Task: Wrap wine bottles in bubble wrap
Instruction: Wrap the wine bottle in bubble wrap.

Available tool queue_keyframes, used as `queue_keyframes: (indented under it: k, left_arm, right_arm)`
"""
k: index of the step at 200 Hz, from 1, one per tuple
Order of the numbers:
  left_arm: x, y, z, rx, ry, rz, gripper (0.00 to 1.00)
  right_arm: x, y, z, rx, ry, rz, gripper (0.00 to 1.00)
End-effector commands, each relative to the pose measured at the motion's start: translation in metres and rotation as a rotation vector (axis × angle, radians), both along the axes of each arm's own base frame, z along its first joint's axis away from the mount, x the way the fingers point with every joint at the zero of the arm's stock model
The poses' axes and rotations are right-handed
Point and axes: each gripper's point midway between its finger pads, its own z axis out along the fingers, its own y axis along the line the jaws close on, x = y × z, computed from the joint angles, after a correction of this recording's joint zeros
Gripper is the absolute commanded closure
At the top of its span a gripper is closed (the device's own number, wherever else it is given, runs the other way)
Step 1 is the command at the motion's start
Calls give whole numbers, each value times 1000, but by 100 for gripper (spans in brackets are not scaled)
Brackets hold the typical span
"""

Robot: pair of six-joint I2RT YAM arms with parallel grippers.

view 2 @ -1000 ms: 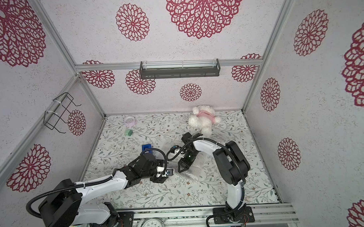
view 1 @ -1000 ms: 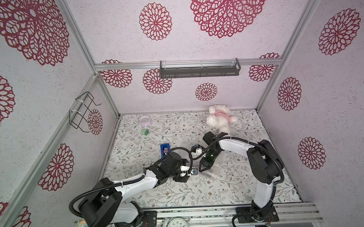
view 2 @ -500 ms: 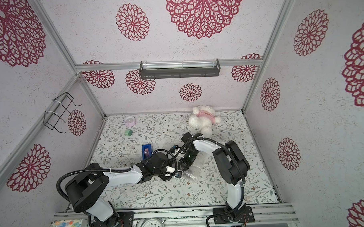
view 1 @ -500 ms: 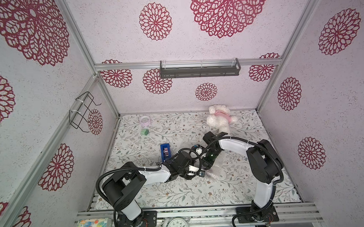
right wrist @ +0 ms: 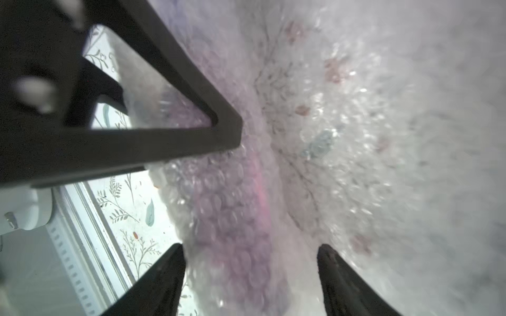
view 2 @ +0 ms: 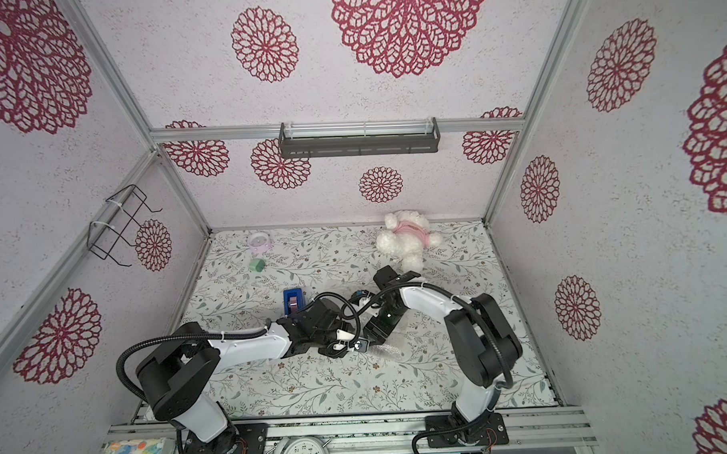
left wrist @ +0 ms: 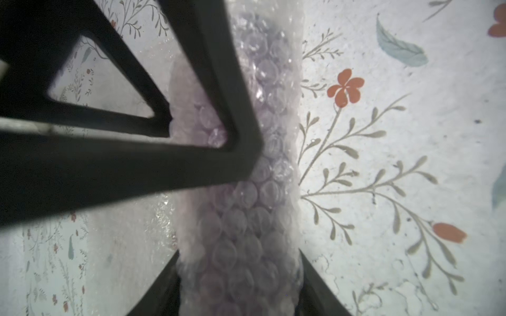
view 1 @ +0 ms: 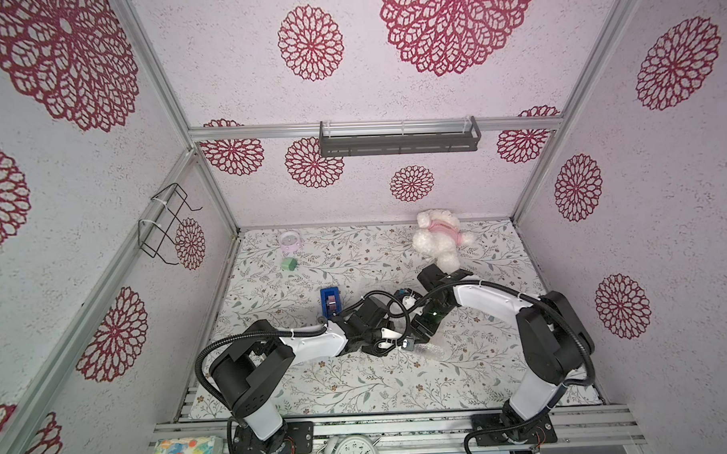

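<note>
Since a second ago, my left arm has folded inward and shifted the left gripper (view 1: 401, 345) only a little over the floral tabletop (view 1: 359, 386), beside the right gripper (view 1: 421, 332) near the middle. On the left wrist view, my left fingers (left wrist: 164, 290) press against both sides of the bubble wrap (left wrist: 262, 115), so I read that pincer as clamped on the roll. Through the bubbles I see the purple tint of the wine bottle (left wrist: 241, 219), lying on the tabletop inside the wrap. On the right wrist view the right pincer stands apart, one fingertip clear of the roll, and loose wrap spreads out beside it. A blue tape dispenser (view 1: 330, 300) sits just behind my left arm, and a white plush bear (view 1: 437, 238) lies by the back wall.
</note>
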Motion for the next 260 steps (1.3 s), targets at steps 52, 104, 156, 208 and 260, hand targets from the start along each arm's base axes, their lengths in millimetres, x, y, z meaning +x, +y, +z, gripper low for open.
queue_keyframes:
  k: [52, 104, 156, 208, 260]
  left_arm:
    - [-43, -2, -4, 60, 447, 7, 57]
    - [-34, -13, 1, 108, 701, 152, 57]
    - [-19, -21, -2, 143, 999, 316, 57]
    - [-17, -24, -5, 137, 1156, 374, 54]
    - [-15, -27, -6, 154, 1221, 374, 54]
  right_arm:
    - [51, -87, 97, 58, -486, -544, 22]
    - [5, -116, 157, 161, -758, -557, 27]
    - [-41, -79, 119, -22, -786, -93, 26]
    - [-50, -36, 73, -195, -876, 193, 23]
    - [-39, 3, 36, -210, -914, 370, 20]
